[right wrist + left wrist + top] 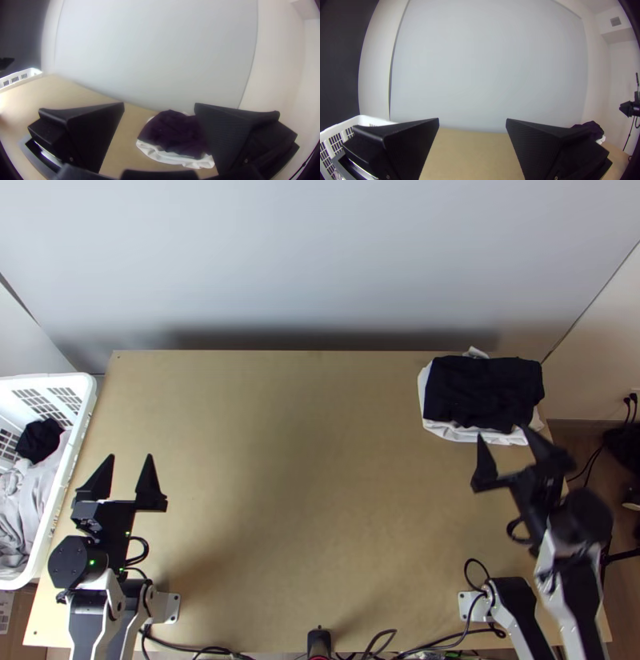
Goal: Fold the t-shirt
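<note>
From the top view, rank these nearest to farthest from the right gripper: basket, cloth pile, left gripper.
1. Cloth pile: at the table's far right corner, close to the right gripper.
2. Left gripper: across, on the left side.
3. Basket: along the left edge, beyond the left gripper.

no readable text, no legible labels, no numbers or signs

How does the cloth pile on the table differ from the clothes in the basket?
The pile lies flat, roughly rectangular; the clothes are bunched. The pile is dark over white; the clothes are mostly light grey with a dark piece. The pile sits far right on the table; the clothes, in the basket at left. Both include dark fabric.
</note>
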